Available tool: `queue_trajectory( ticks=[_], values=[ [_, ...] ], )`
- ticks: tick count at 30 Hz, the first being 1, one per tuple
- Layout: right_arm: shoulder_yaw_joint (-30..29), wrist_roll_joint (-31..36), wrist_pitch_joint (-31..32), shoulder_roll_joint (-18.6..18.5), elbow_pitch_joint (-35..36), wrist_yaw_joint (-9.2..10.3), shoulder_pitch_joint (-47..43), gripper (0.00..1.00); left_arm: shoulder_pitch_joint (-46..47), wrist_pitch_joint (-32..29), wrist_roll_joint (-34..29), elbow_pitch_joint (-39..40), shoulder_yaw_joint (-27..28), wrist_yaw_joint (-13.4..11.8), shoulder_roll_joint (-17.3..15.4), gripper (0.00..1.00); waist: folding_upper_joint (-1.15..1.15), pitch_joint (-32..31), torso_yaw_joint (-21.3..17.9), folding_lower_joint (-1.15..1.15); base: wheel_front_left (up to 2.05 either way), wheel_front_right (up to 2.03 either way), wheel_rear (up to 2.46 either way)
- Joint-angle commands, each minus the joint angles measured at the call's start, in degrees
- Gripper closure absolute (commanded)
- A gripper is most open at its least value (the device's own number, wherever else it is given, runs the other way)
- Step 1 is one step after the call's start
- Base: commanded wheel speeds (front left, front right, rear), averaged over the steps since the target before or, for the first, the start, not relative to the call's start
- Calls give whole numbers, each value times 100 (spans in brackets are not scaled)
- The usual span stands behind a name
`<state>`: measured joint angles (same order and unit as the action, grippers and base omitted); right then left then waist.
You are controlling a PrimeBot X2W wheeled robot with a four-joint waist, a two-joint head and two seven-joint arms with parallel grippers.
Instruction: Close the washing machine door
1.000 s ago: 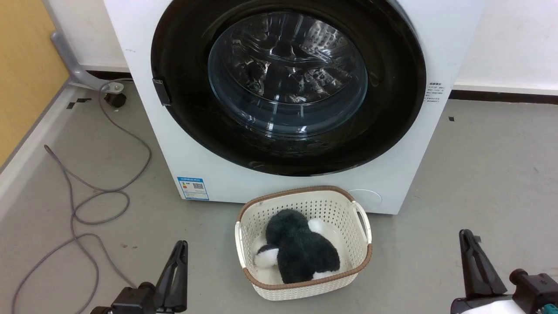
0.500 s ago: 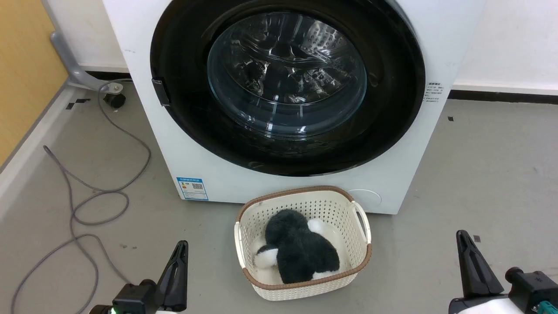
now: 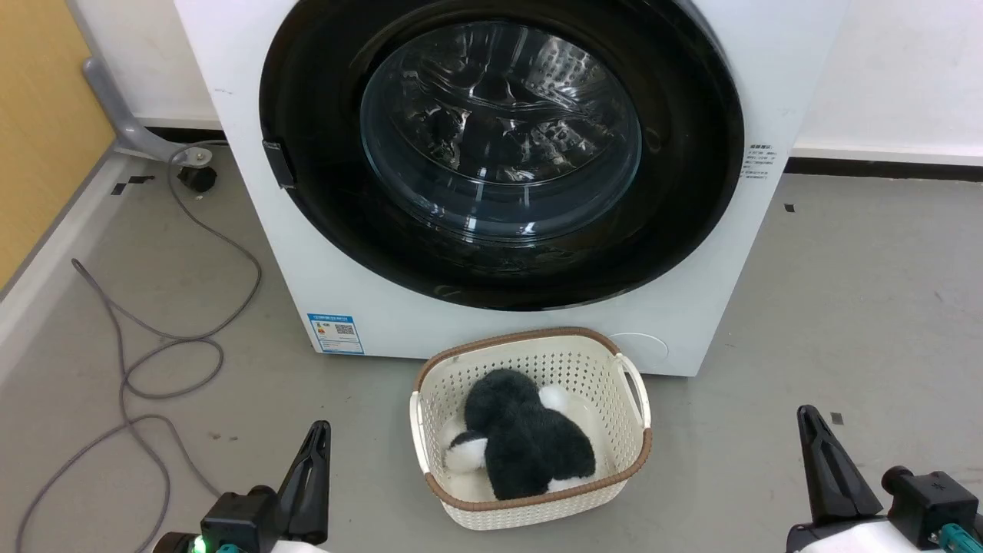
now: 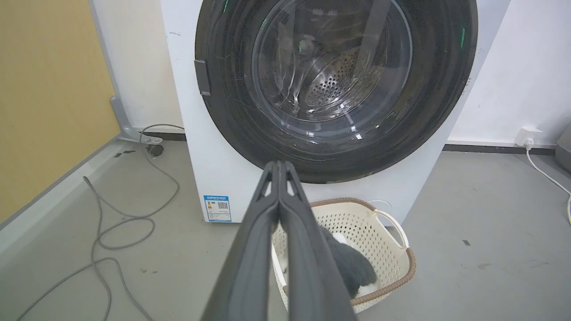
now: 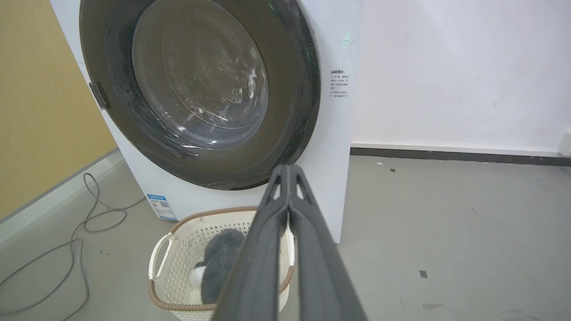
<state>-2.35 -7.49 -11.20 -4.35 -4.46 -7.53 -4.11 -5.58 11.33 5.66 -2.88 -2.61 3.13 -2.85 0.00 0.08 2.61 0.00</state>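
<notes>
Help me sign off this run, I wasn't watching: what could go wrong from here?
The washing machine door looks flush with the white front, but whether its latch has caught cannot be seen; it might spring open.
The basket holding the plush toy sits right before the machine; driving forward could knock it.
The grey cable loops on the floor left of the left gripper and could snag.

Left of the basket (image 3: 537,365) I see my left gripper (image 3: 317,438): long matte black fingers tapering to a point, a black block at their root, a small green light; right of the basket, my right gripper (image 3: 806,422) adds a round black knob, teal plug, white casing
</notes>
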Motion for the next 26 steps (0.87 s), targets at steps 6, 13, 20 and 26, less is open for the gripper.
queue_trajectory(
  ticks=[6, 13, 20, 26],
  values=[
    [28, 106, 85, 38, 78, 1, 109, 100, 120, -100, -72, 49, 43, -64, -1, 100, 0, -1, -18, 0, 0, 0, 0],
    [44, 157, 167, 46, 108, 1, 133, 100, 155, -182, -111, 68, 60, -84, -1, 100, 0, -1, -37, 0, 0, 0, 0],
    [61, 208, 249, 55, 137, 2, 157, 100, 189, -263, -150, 87, 77, -103, -1, 100, 0, -2, -56, 0, 0, 0, 0],
    [75, 251, 319, 62, 162, 2, 178, 100, 219, -334, -184, 103, 92, -120, -1, 100, 0, -2, -73, 0, 0, 0, 0]
  ],
)
